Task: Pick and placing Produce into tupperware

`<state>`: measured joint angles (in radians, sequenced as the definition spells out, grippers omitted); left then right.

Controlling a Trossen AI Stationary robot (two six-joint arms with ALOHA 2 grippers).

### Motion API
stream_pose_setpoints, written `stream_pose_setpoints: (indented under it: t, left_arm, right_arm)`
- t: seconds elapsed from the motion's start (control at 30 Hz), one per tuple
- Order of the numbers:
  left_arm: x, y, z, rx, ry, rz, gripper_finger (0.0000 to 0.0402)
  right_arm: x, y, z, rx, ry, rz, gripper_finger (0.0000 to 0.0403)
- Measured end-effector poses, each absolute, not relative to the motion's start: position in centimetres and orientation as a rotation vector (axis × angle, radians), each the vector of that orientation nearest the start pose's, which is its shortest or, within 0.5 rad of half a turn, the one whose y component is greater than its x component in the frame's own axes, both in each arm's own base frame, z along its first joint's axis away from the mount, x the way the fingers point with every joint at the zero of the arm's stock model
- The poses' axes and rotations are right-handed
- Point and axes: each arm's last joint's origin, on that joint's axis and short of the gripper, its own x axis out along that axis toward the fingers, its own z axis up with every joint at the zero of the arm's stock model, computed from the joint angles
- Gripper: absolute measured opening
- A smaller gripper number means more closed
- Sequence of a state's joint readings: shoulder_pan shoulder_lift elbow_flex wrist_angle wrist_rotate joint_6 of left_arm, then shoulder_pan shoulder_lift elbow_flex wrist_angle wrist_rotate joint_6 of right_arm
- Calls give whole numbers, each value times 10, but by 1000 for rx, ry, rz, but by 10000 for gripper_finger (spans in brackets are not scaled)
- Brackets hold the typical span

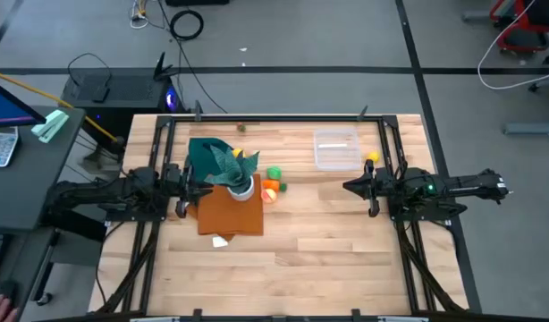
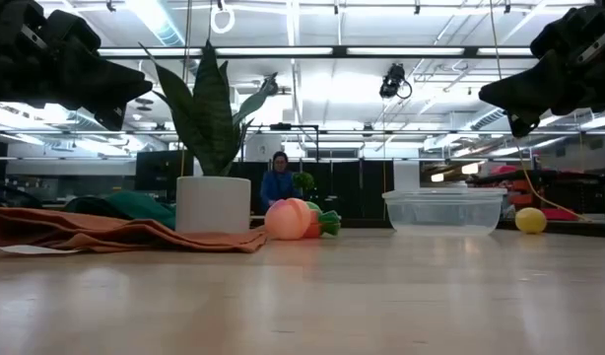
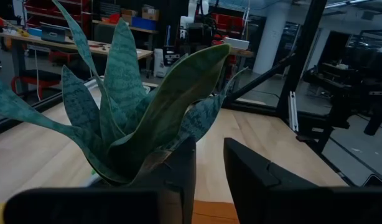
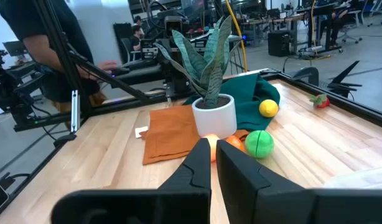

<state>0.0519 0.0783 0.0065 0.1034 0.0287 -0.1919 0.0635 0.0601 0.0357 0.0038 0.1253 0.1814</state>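
Nearest the low camera, bare wooden table (image 2: 381, 296), then the rumpled rust-orange cloth (image 2: 115, 235) and the white plant pot (image 2: 213, 204) with its spiky green plant (image 2: 212, 108). Just beside the pot sit a peach-orange toy fruit (image 2: 289, 219) and a green toy fruit (image 1: 274, 173). Farther back the clear plastic rectangular tupperware (image 2: 443, 211) stands empty, a yellow toy fruit (image 2: 530, 220) beside it. Left gripper (image 1: 206, 190) hovers by the plant, fingers parted, holding nothing. Right gripper (image 1: 350, 187) hangs near the tupperware, fingers nearly together, gripping nothing.

Clear tupperware (image 1: 336, 148); yellow (image 4: 268, 108), green (image 4: 259, 142), orange (image 4: 234, 144) produce. White pot (image 4: 213, 116), mottled green leaves (image 4: 206, 62), rust-orange cloth (image 1: 230, 212), dark green cloth (image 1: 206, 158).
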Motion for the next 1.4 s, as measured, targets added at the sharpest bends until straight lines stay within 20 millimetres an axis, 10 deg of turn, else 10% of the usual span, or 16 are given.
stream_pose_setpoints:
  t: [1.4]
  left_arm:
    - [102, 4, 170, -191, -34, 20, 89]
  right_arm:
    - [99, 3, 171, 179, 15, -64, 1]
